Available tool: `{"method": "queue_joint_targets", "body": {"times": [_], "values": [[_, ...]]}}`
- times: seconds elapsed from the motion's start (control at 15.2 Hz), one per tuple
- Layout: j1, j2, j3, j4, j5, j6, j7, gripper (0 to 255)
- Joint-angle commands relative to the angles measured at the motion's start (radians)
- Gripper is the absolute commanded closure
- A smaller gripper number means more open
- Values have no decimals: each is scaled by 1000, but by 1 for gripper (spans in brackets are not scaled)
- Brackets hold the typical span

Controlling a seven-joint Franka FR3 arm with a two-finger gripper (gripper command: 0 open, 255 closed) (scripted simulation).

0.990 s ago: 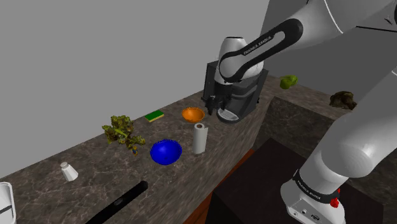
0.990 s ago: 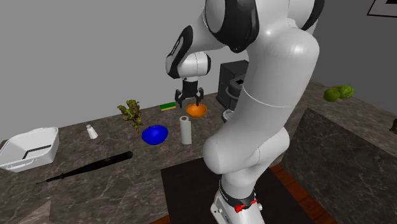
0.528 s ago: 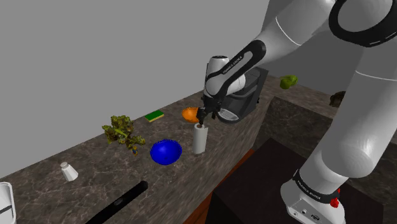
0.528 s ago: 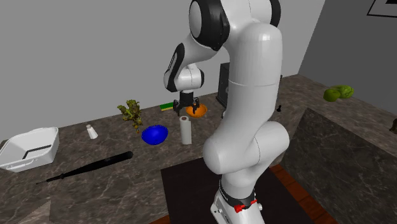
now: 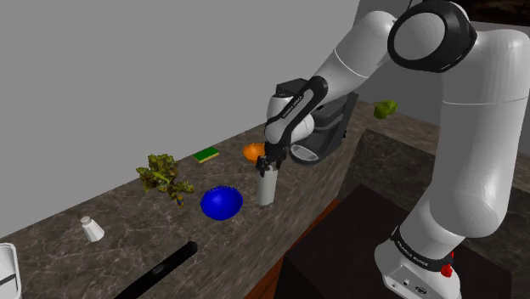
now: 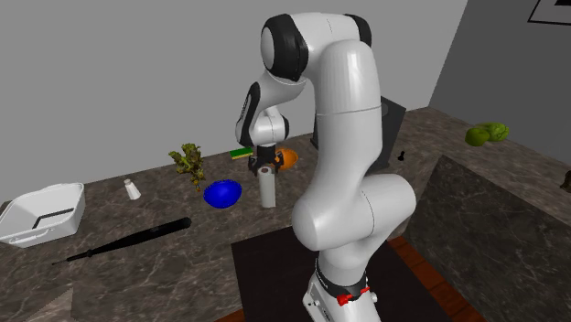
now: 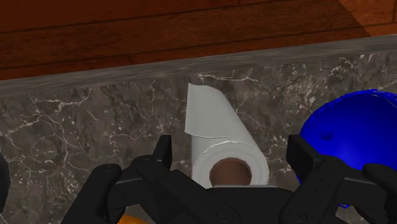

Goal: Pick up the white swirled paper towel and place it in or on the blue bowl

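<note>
Over the roll (image 5: 267, 190) at the shoulder view's centre, our gripper (image 5: 267, 164) hangs.
We see its fingers (image 7: 164, 153) spread, flanking the upright roll without touching; the bowl (image 5: 222, 202) sits just left of it.

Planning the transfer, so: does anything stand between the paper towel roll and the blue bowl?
Nothing visible does. The blue bowl sits beside the paper towel roll, with bare counter between them. The open gripper straddles the roll's top.
</note>
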Motion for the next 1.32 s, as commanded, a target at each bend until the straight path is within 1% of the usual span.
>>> {"method": "queue_joint_targets", "body": {"times": [0.0,0.2,0.66,0.73,1.25], "values": [[2,29,1,6,0,23,2,0],[3,63,2,13,1,51,1,0],[3,63,2,13,1,51,1,0],[3,63,2,13,1,51,1,255],[3,63,2,12,1,52,1,255]]}}
